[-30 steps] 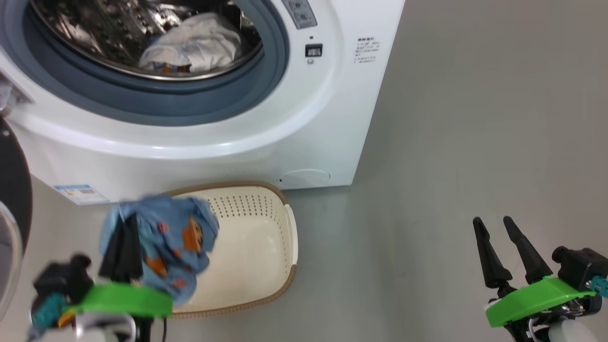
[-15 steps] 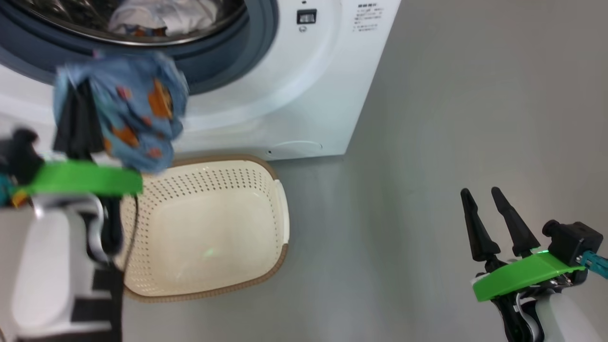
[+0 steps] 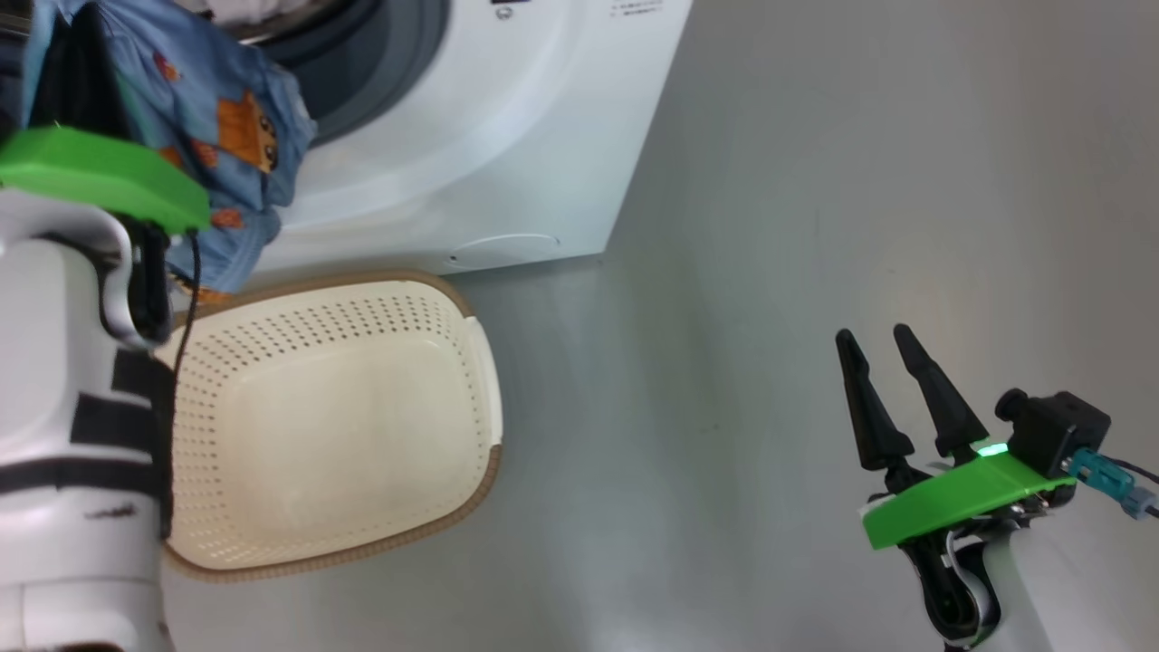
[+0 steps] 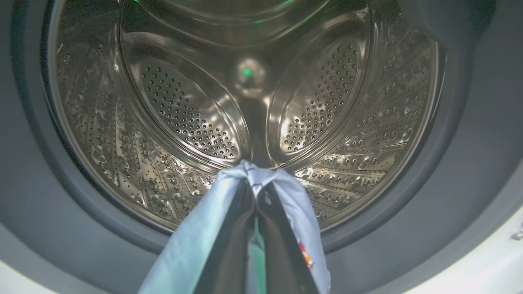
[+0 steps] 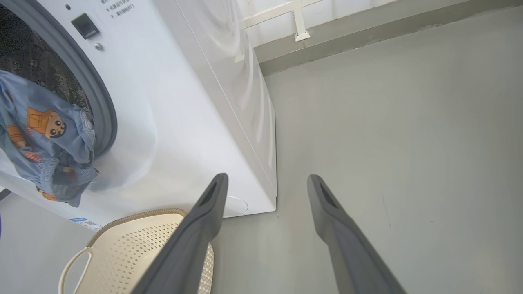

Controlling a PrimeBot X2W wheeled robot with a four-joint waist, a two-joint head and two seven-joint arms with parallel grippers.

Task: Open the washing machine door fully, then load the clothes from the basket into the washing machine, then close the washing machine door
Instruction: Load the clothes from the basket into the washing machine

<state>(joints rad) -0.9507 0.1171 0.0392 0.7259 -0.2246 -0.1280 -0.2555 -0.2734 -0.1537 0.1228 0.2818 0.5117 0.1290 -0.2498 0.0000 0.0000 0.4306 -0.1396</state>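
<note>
The blue printed garment [image 3: 226,127] has been lifted from above the basket [image 3: 489,389], where it hung a second ago, to the mouth of the washing machine [image 3: 507,118]. It is pinched between the closed fingers of the left gripper [image 4: 255,190], with soft folds draped to either side in front of the drum [image 4: 184,118]. The drum is made of shiny steel, ribbed and dotted with holes, and is ringed by a smooth grey-blue gasket [image 4: 461,155]. A scrap of pale cloth [image 3: 244,7] is seen inside it. The cream basket, perforated and brown-rimmed, is shown with its bottom bare. The right gripper [image 3: 872,331] is held with fingers apart over the grey floor [image 3: 815,181], gripping nothing.
</note>
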